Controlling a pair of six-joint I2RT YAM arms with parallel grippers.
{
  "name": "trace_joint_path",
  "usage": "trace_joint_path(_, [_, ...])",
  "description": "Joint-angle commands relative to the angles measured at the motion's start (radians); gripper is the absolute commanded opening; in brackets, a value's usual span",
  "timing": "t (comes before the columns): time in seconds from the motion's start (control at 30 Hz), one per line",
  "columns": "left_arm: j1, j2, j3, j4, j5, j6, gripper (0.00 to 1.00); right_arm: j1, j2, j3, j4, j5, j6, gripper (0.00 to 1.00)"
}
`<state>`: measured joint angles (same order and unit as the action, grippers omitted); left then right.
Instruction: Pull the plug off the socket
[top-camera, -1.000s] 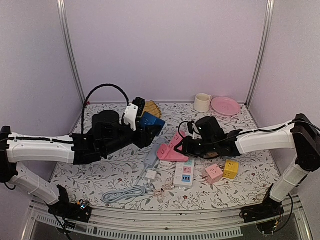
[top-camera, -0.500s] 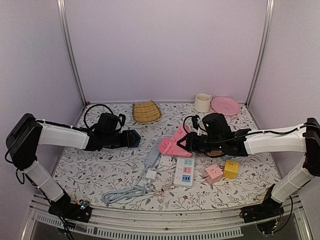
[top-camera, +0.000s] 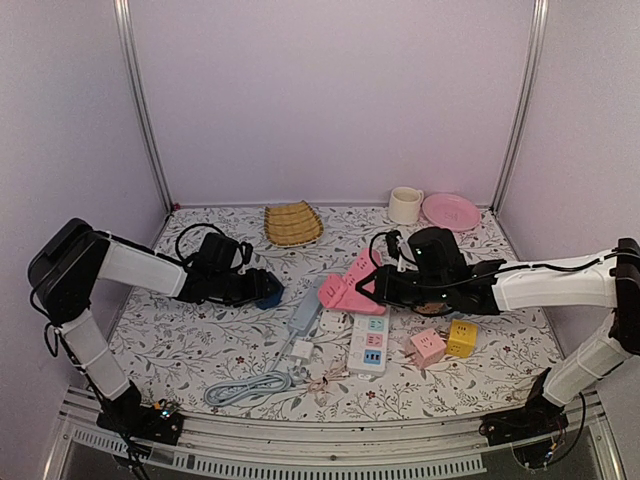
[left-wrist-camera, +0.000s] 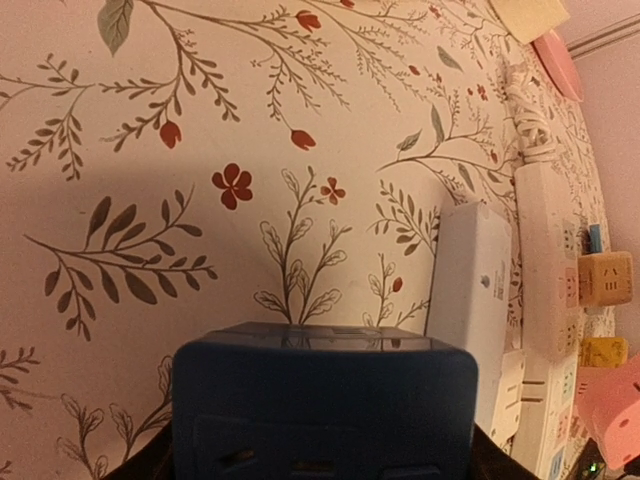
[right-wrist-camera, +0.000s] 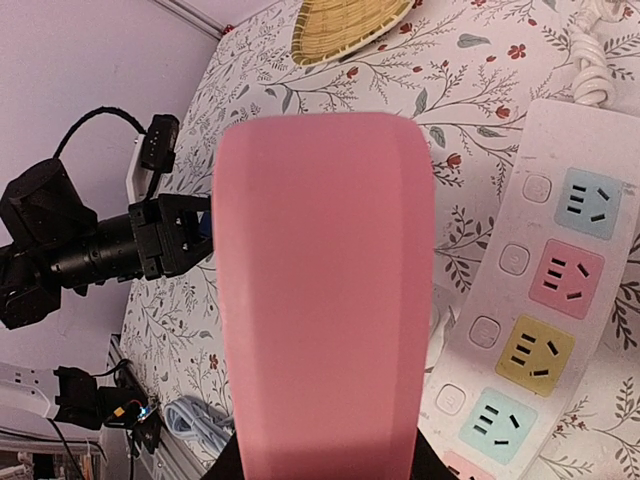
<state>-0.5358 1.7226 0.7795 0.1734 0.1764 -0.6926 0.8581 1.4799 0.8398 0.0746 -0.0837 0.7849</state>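
The socket (top-camera: 358, 350), a white strip with pastel outlet panels, lies flat at centre front; its panels (right-wrist-camera: 505, 295) in the right wrist view carry nothing. My right gripper (top-camera: 373, 291) is shut on a flat pink plug block (top-camera: 340, 292), held just above the strip's far end. That pink block (right-wrist-camera: 320, 300) fills the right wrist view and hides my right gripper (right-wrist-camera: 320, 462). My left gripper (top-camera: 258, 290) is shut on a dark blue cube plug (top-camera: 268, 292), low over the table, left of the socket (left-wrist-camera: 540, 230). The cube (left-wrist-camera: 320, 395) hides most of my left gripper (left-wrist-camera: 320, 450) in the left wrist view.
A grey-blue strip (top-camera: 305, 312) with a coiled cable (top-camera: 248, 388) lies left of the socket. A pink cube (top-camera: 428, 347) and a yellow cube (top-camera: 461, 338) sit to its right. A woven basket (top-camera: 293, 222), cup (top-camera: 405, 205) and pink plate (top-camera: 450, 211) stand at the back.
My left arm came down from high over the centre to the table's left with the blue cube, then edged right. My right gripper, with the pink block, shifted slightly right.
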Motion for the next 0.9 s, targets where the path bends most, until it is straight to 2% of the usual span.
trace_joint_path(0.0, [0.011, 0.013, 0.009, -0.022, -0.042, 0.004, 0.7, 0.005, -0.038, -0.006, 0.057, 0.005, -0.013, 0.04])
trace_joint_path(0.07, [0.012, -0.001, 0.007, -0.043, -0.072, 0.013, 0.83, 0.004, -0.037, -0.005, 0.057, 0.004, -0.014, 0.04])
trace_joint_path(0.13, [0.011, -0.021, 0.003, -0.062, -0.108, 0.022, 0.91, 0.004, -0.038, -0.004, 0.059, 0.005, -0.014, 0.04])
trace_joint_path(0.23, [0.011, -0.062, 0.003, -0.102, -0.169, 0.04, 0.96, 0.005, -0.036, -0.004, 0.062, 0.001, -0.015, 0.04])
trace_joint_path(0.6, [0.008, -0.227, -0.014, -0.176, -0.317, 0.082, 0.97, 0.005, -0.035, 0.0, 0.068, -0.009, -0.019, 0.04])
trace_joint_path(0.77, [-0.03, -0.278, -0.015, -0.126, -0.218, 0.152, 0.97, 0.005, -0.025, 0.012, 0.087, -0.052, -0.044, 0.04])
trace_joint_path(0.87, [-0.069, -0.286, -0.004, -0.059, -0.095, 0.195, 0.97, 0.004, -0.017, 0.026, 0.108, -0.092, -0.07, 0.04])
